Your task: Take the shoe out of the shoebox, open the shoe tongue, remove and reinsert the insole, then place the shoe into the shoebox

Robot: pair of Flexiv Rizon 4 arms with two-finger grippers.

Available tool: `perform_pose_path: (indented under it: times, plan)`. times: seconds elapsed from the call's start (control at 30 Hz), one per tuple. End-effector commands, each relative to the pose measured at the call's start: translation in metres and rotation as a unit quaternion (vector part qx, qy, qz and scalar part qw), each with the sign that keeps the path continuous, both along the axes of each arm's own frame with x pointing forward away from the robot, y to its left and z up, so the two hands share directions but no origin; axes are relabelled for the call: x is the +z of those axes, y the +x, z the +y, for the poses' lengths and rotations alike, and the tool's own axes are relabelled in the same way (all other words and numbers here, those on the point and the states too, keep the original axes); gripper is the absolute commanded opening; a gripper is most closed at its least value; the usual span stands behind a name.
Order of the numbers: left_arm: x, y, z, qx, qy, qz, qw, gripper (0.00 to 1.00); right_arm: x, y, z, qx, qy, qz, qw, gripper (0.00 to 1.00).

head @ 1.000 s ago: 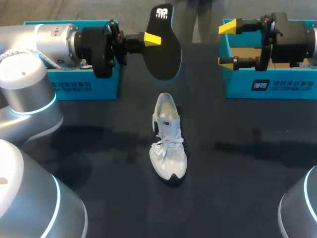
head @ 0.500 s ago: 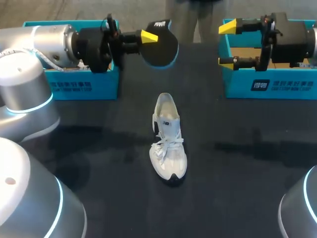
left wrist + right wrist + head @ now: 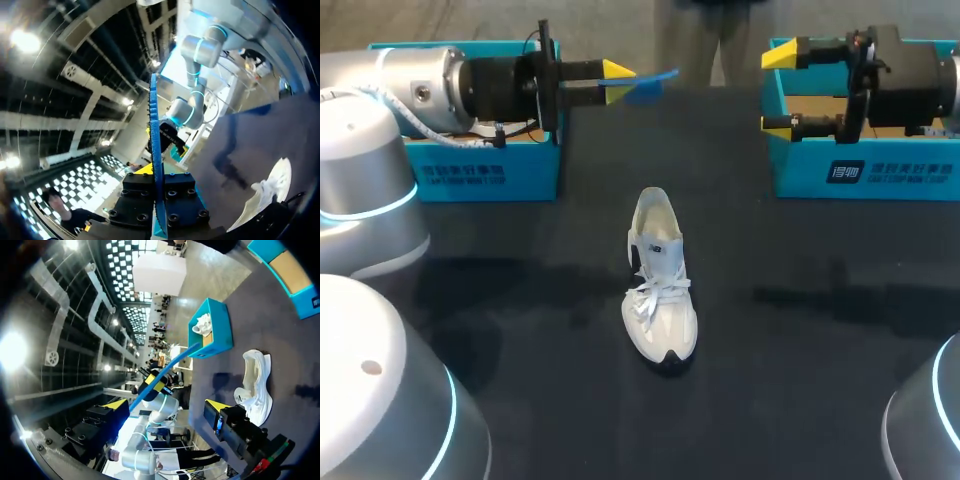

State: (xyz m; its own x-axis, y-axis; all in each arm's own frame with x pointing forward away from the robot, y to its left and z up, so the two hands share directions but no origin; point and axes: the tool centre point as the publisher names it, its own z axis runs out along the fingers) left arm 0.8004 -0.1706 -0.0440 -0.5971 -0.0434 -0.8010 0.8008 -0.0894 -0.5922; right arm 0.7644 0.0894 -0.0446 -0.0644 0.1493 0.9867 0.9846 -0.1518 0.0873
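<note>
my left gripper (image 3: pixel 623 81) is pinching the insole (image 3: pixel 658 75) by its side edge, about midway along, its fingers standing close together with the thin blue-edged sheet clamped between them. i am holding it up in the air, turned edge-on, above the far part of the table (image 3: pixel 800 330) and just beside the left teal box (image 3: pixel 480 170). my right gripper (image 3: pixel 776 90) is hanging wide and empty over the near wall of the right teal box (image 3: pixel 865 175).

the shoe (image 3: pixel 658 290) is lying upright on its sole in the middle of the table, well apart from both boxes, toe pointing toward me and heel opening facing the far edge.

i am judging the insole to be very light and floppy: a thin foam sheet that is likely to bend or flutter if i swing it fast, and to buckle if i push it from the edge i am gripping. feeding it toe-end first into the opening, at a shallow slant, looks safest.

the shoe seems light too, with a soft upper and loose laces, so it is likely to skid when pushed. i am thinking the stiffer heel collar is the place for my right gripper to brace it.
</note>
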Motion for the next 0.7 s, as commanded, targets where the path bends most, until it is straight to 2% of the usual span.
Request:
perform_pose_path:
  times: [0.03,0.1,0.7]
  plan:
    - [0.002,0.0026,-0.0006,-0.039,0.005,0.512,0.858,0.0,-0.0003,0.0003,0.0015,-0.001,0.0,0.0,1.0,1.0]
    - [-0.0018,0.0054,-0.0017,-0.032,0.001,0.532,0.846,0.0,-0.0003,0.0003,0.0015,-0.001,0.0,0.0,1.0,1.0]
    - [-0.0018,0.0054,-0.0017,-0.032,0.001,0.532,0.846,0.0,-0.0003,0.0003,0.0015,-0.001,0.0,0.0,1.0,1.0]
